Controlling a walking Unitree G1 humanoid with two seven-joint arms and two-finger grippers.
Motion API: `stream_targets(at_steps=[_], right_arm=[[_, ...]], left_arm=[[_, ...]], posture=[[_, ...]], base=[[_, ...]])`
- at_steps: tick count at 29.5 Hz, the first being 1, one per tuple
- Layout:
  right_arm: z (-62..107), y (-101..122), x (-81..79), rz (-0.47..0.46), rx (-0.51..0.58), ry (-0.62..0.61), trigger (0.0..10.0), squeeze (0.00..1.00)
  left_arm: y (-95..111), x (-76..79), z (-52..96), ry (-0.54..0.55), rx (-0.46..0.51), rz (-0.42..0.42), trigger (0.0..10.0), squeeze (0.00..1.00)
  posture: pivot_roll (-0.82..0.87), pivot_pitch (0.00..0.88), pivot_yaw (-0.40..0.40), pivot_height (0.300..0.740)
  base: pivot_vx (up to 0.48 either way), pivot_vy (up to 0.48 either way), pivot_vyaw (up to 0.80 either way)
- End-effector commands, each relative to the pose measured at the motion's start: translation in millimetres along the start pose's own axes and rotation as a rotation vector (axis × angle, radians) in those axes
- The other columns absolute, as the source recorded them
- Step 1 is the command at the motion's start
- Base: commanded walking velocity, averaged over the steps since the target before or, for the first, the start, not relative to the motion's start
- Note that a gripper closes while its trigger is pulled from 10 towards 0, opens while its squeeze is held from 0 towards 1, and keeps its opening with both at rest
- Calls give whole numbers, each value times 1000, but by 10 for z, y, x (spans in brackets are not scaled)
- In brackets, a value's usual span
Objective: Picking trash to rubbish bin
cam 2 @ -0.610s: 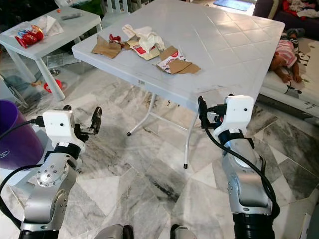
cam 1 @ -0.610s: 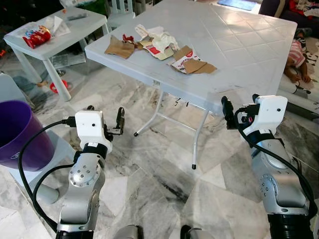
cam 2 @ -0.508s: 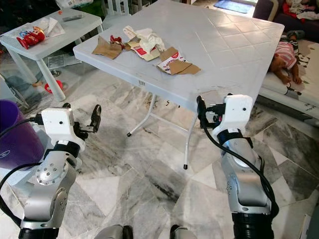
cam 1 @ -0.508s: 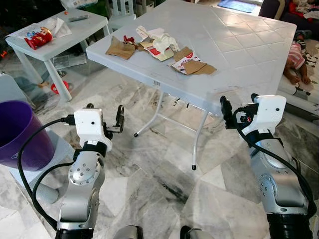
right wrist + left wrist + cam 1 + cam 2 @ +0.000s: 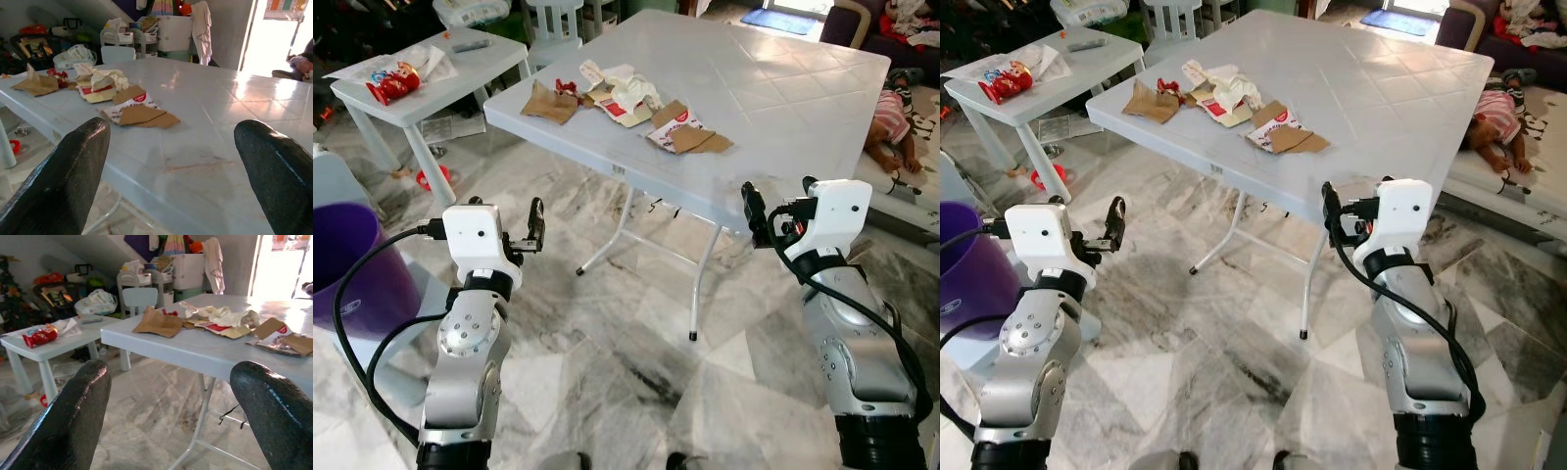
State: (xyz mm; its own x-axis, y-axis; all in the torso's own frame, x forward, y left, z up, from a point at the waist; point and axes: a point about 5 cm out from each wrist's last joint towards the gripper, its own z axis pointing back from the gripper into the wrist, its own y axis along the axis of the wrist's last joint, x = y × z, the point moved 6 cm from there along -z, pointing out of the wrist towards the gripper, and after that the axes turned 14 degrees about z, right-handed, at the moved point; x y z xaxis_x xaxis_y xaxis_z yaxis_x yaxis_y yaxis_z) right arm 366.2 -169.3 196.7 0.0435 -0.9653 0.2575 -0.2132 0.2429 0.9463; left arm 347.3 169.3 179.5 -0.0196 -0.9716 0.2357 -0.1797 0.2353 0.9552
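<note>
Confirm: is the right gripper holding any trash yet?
No: the right gripper is open and empty, its fingers spread short of the cardboard scraps on the white table.

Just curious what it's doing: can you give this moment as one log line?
stage: nearing table | trash: on table, untouched | bin: robot's left | left gripper: open, empty | right gripper: open, empty

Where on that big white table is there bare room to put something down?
The big white table is bare on its whole right half, from the flattened cardboard across to the far right edge. It is crowded along the left front edge, where brown paper and crumpled wrappers lie.
</note>
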Motion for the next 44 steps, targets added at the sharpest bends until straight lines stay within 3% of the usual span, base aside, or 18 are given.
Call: stream_targets(at_steps=[1, 37, 44], right_arm=[[29, 63, -8, 4, 22, 11, 10000, 0], [41, 78, -153, 1, 25, 83, 10000, 0], [54, 55, -255, -10, 14, 133, 10000, 0]], left_arm=[[-16, -8, 25, 8, -8, -2, 10000, 0], [-116, -2, 61, 2, -63, 2, 10000, 0], [-159, -12, 76, 6, -85, 0, 10000, 0]], posture=[[58, 111, -5, 740], [64, 134, -8, 740], [66, 140, -7, 740]], base=[[382, 0, 0], [426, 0, 0], [302, 35, 0]])
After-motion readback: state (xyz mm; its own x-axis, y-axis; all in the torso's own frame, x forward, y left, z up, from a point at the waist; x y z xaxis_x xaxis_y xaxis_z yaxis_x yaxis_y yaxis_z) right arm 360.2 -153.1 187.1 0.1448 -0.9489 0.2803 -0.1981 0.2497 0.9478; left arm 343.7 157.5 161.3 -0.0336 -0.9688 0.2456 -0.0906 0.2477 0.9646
